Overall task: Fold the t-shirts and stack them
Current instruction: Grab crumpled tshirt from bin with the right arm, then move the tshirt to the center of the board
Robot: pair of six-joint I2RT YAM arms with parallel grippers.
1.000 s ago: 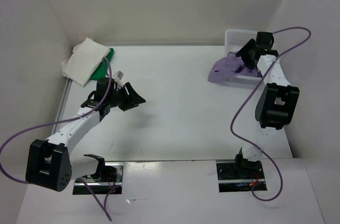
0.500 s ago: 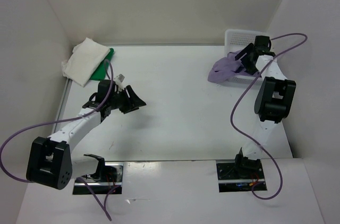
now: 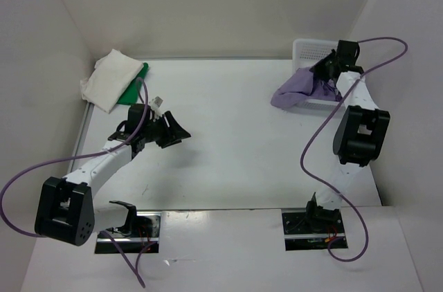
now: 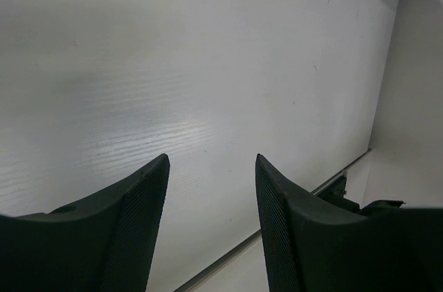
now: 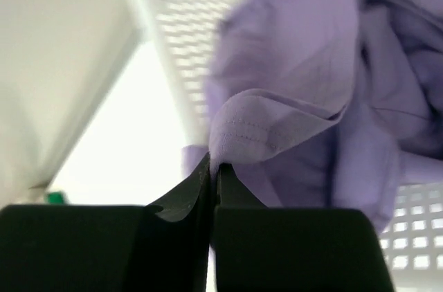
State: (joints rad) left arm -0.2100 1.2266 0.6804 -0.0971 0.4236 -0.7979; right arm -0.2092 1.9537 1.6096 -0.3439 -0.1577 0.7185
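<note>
The light purple t-shirt [image 3: 297, 87] hangs half out of the white lattice basket [image 3: 309, 50] at the back right, spilling onto the table. My right gripper [image 3: 327, 70] is over the basket, shut on a hemmed fold of the purple t-shirt [image 5: 277, 133]; its jaws meet with cloth pinched at their tips [image 5: 214, 164]. At the back left the white-cream t-shirt [image 3: 109, 81] lies folded on top of the green t-shirt [image 3: 133, 88]. My left gripper [image 3: 181, 130] hovers over bare table at centre left, open with nothing between its fingers [image 4: 211, 167].
The enclosure's white walls close in the table [image 3: 228, 133] at the back and both sides. A purple cable [image 3: 315, 143] loops beside the right arm. A metal rail [image 4: 277, 236] runs along the table's left edge.
My right gripper has closed from wide open onto the purple t-shirt's fold. The left arm has barely shifted.
</note>
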